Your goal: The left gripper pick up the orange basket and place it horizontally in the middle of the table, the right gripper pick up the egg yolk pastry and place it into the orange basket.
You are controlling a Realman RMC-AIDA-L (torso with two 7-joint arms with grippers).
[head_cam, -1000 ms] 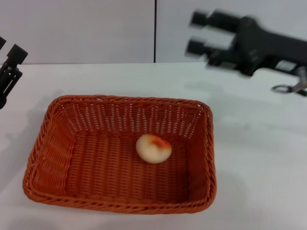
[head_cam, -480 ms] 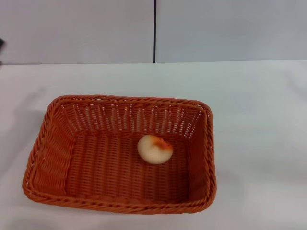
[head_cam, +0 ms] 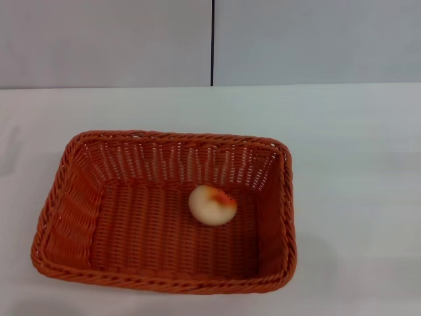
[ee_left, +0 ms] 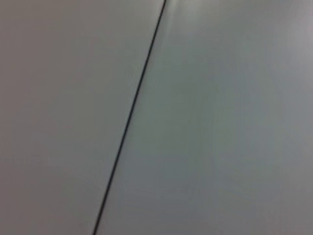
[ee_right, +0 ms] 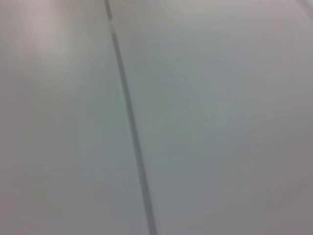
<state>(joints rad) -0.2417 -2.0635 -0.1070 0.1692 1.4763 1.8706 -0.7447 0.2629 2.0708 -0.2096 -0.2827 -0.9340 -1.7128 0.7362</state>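
The orange basket (head_cam: 164, 210) lies flat on the white table (head_cam: 355, 171) in the head view, its long side running left to right, a little left of the middle. Inside it, on the basket floor right of centre, rests the egg yolk pastry (head_cam: 212, 205), a cream ball with an orange-brown patch on top. Neither the left gripper nor the right gripper shows in any view. Both wrist views show only a pale grey wall with a dark seam.
A grey wall with a vertical dark seam (head_cam: 212, 43) rises behind the table's far edge. The same wall seam (ee_left: 132, 112) crosses the left wrist view, and the wall seam (ee_right: 129, 122) crosses the right wrist view.
One second ago the right gripper hung at the upper right and the left gripper at the far left edge. Both have since left the head view. Basket and pastry have stayed put.
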